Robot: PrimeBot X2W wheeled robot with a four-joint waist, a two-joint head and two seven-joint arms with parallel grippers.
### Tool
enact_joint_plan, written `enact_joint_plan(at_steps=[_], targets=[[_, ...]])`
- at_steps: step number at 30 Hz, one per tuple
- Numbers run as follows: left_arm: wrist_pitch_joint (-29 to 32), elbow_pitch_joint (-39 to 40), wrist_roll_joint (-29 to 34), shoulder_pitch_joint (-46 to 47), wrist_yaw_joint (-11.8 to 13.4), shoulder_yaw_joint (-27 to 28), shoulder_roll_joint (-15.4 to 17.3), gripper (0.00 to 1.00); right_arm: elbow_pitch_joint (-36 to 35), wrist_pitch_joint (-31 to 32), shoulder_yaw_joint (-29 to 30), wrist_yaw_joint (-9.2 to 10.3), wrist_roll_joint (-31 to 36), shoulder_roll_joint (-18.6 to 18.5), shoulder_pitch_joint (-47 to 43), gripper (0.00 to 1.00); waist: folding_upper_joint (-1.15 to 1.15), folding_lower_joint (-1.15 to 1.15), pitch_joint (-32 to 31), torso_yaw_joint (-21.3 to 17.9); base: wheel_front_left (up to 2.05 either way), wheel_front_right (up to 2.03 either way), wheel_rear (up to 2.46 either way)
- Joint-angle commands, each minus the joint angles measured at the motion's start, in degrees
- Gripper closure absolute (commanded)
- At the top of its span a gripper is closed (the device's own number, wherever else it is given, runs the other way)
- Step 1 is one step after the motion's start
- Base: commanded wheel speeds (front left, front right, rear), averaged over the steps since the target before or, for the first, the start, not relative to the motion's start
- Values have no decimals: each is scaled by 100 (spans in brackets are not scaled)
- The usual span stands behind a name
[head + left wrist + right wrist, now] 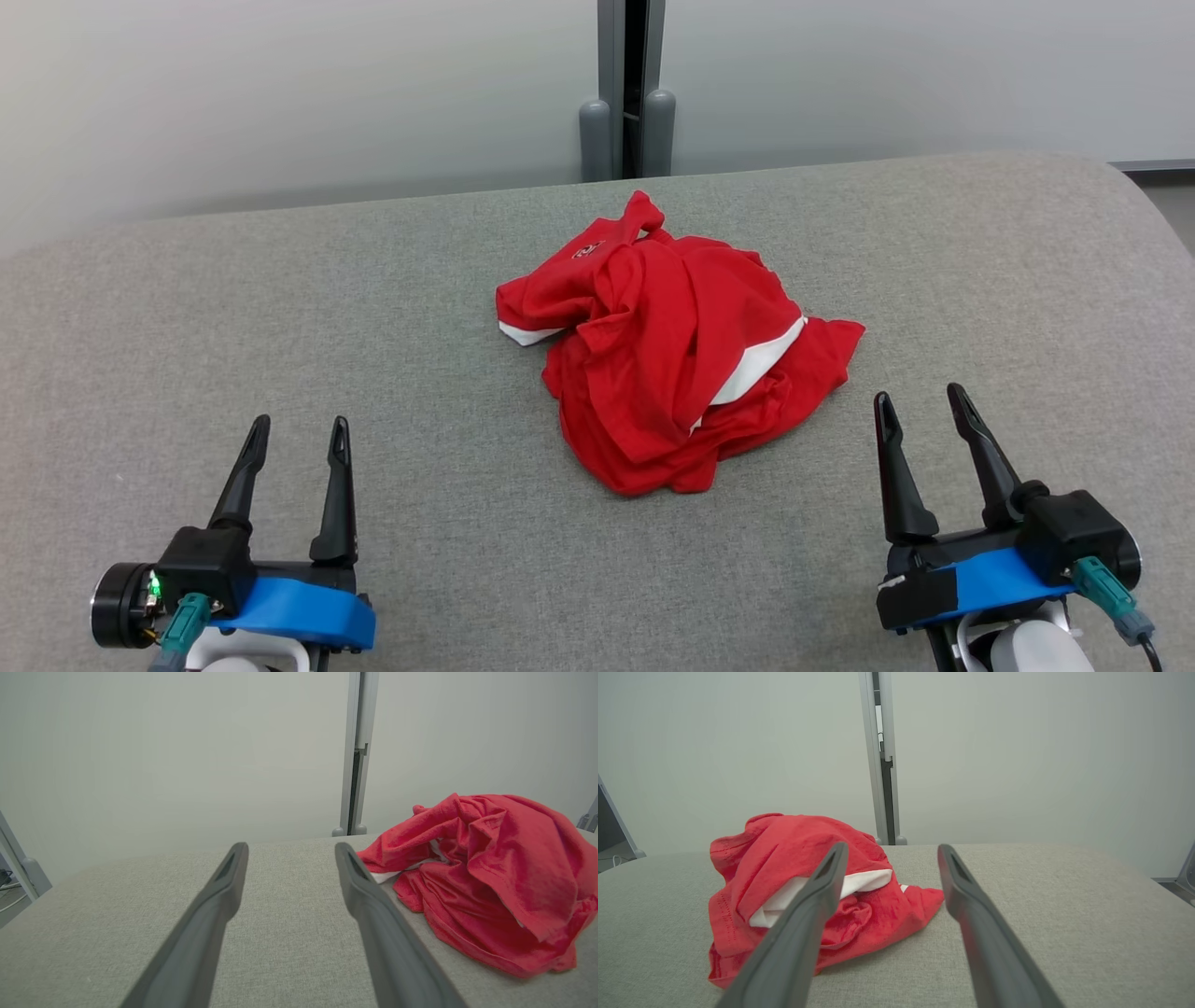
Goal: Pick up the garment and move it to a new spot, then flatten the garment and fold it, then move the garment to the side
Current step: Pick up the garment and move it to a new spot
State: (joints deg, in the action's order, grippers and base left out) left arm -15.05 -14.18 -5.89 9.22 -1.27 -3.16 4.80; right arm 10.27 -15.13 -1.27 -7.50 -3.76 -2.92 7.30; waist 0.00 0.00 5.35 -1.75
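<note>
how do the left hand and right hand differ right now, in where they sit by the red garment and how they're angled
Gap: the left hand stands well clear of the garment, with bare table between them; the right hand sits close to the garment's right edge.
Angle: in the head view the left hand's fingers point nearly straight up; the right hand's lean to the left.
Shared: both are open, empty and touch no cloth.
</note>
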Motion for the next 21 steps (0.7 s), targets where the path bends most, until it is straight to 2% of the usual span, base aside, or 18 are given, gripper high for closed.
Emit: enact_joint_plan(at_steps=[1,10,17,21], targets=[[-19,20,59,19,-41,32,-11,0,22,-4,-29,2,4,6,16,0,0,0,0,-27,0,0,0],[-19,87,174,352,-290,-545,-133,0,44,-4,-60,2,-39,-3,106,0,0,0,120,-197,0,0,0],[-19,-312,109,769,-386,-1057,-174,0,55,-4,-141,2,-88,-1,223,0,0,0,306,-499,0,0,0],[-19,-542,130,969,-402,-1121,-175,0,54,-4,-161,2,-106,0,279,0,0,0,402,-677,0,0,0]])
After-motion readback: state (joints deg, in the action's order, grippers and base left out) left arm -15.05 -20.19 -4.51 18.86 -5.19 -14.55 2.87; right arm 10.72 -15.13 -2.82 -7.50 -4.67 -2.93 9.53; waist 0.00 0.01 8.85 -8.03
